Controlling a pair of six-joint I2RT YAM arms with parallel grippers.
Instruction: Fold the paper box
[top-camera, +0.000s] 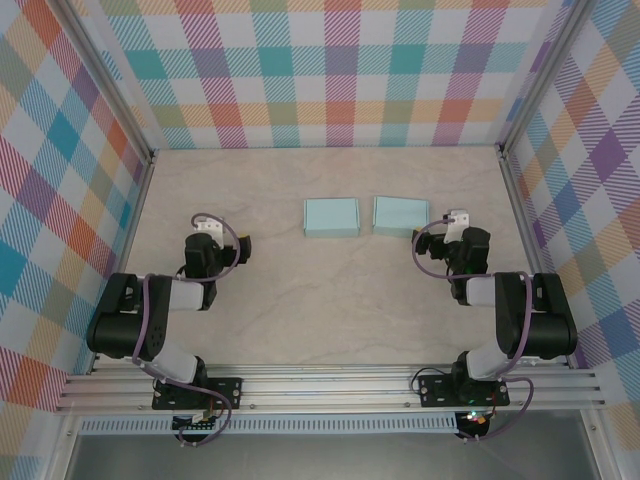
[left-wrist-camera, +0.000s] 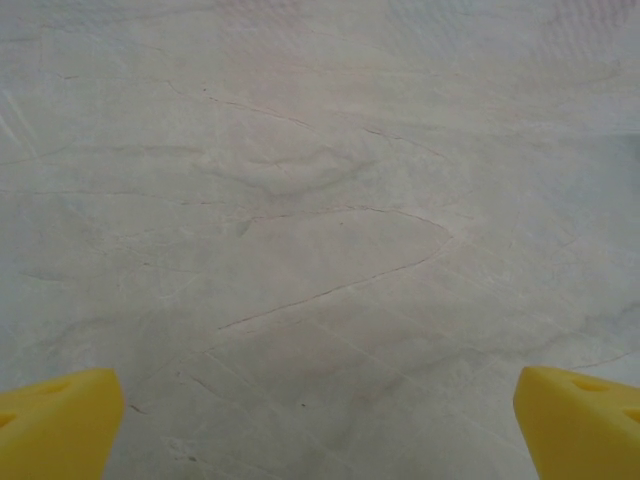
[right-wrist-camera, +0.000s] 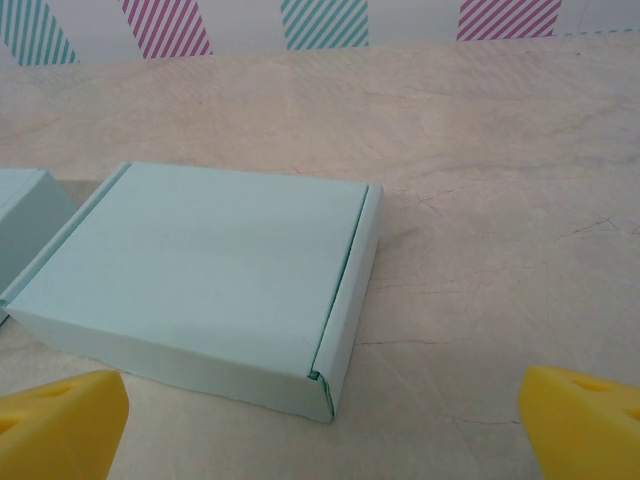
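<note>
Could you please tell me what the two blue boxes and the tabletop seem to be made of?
The left box and right box: probably thin matte card, given crisp folds and a thin flap edge. The tabletop: marble-veined; laminate or stone, unclear.

Plaid walls (top-camera: 340, 70) (pastel checks) enclose a marbled beige tabletop (top-camera: 330, 300).
</note>
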